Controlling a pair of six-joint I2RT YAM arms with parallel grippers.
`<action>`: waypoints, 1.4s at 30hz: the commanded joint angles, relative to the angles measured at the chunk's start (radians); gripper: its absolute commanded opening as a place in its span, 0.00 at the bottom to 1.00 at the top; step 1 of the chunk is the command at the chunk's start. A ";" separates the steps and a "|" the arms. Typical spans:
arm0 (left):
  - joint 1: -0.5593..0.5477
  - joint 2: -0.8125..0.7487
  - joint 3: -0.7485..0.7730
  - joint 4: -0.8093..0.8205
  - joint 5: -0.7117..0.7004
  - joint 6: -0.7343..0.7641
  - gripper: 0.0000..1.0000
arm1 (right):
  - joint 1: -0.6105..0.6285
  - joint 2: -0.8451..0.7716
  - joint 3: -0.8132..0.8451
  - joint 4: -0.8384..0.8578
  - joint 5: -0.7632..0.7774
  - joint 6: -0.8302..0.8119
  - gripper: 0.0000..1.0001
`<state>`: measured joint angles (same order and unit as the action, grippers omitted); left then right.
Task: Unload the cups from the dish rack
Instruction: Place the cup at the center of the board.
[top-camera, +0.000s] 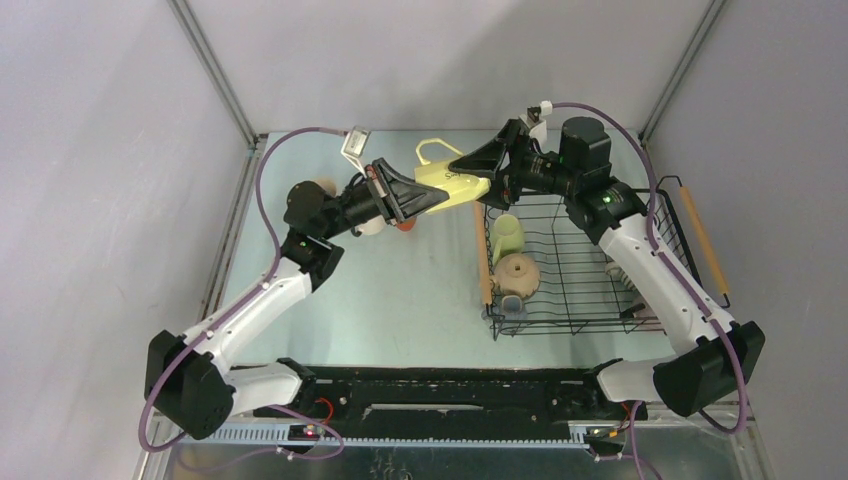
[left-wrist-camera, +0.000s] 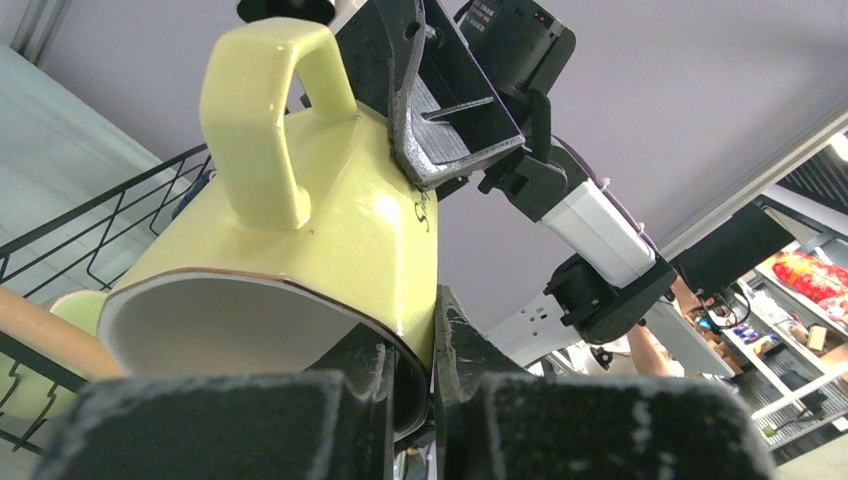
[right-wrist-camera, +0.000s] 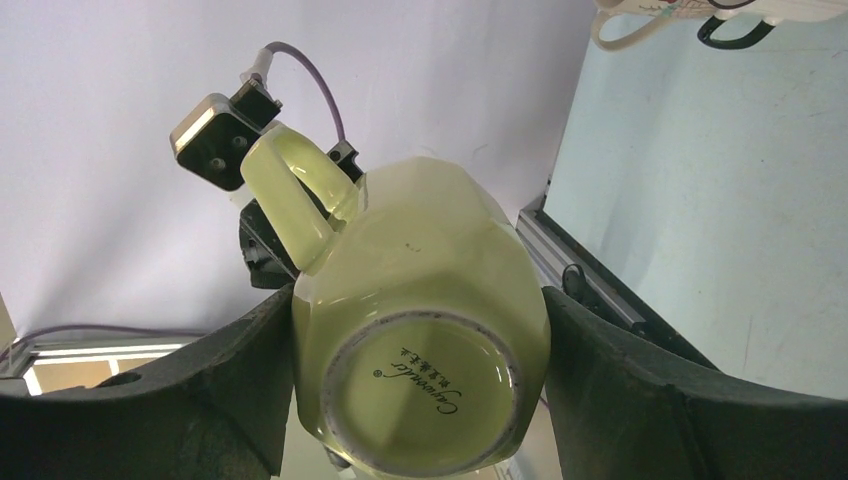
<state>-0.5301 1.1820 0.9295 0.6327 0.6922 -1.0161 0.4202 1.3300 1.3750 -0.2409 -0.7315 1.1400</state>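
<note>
While right gripper (right-wrist-camera: 420, 372) jaws clamp the yellow mug (top-camera: 452, 181) body, left gripper (left-wrist-camera: 432, 380) jaws pinch its rim above the worktop (top-camera: 400, 290).

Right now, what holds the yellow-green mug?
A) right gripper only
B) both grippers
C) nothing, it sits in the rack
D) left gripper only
B: the left gripper pinches the rim wall of the yellow-green mug, and the right gripper has a finger pressed on each side of the body near the base.
</note>
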 joint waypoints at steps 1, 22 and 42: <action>-0.004 -0.034 -0.006 0.031 -0.013 0.032 0.00 | 0.010 -0.022 0.000 0.043 -0.003 -0.020 0.63; 0.003 -0.137 0.088 -0.417 -0.235 0.222 0.00 | 0.012 -0.098 0.001 -0.132 0.101 -0.199 1.00; 0.053 -0.163 0.261 -1.158 -0.509 0.575 0.00 | 0.010 -0.224 0.041 -0.409 0.457 -0.452 1.00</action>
<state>-0.4816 1.0039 1.0573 -0.4873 0.2241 -0.5522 0.4316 1.1515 1.3628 -0.5682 -0.4057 0.7803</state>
